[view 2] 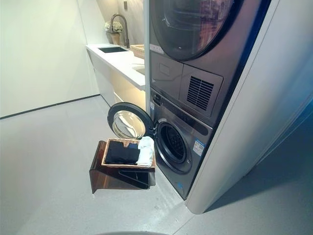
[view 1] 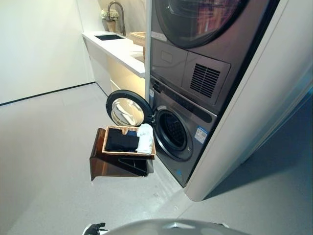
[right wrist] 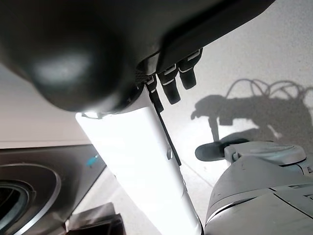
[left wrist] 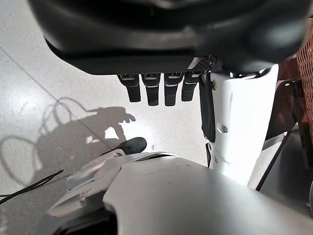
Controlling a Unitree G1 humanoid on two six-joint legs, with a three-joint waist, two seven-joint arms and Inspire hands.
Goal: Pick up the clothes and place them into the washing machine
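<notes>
A wicker basket (view 1: 128,153) sits on a brown stand (view 1: 115,167) in front of the lower washing machine (view 1: 188,142). In the basket lie a black garment (view 1: 121,140) and, on its machine side, a white one (view 1: 145,138). The machine's round door (view 1: 126,110) is swung open to the left, and the dark drum opening (view 1: 172,131) shows behind the basket. My left hand (left wrist: 155,90) hangs down with straight fingers and holds nothing. My right hand (right wrist: 173,81) hangs the same way, empty, with the machine's grey front (right wrist: 29,191) near it. Part of my left hand shows at the bottom edge of the left eye view.
A dryer (view 1: 195,19) is stacked above the washing machine inside a white cabinet frame (view 1: 254,107). A white counter (view 1: 120,49) with a sink and a faucet (view 1: 117,12) runs along the wall behind. Grey floor (view 1: 49,147) spreads left of the stand.
</notes>
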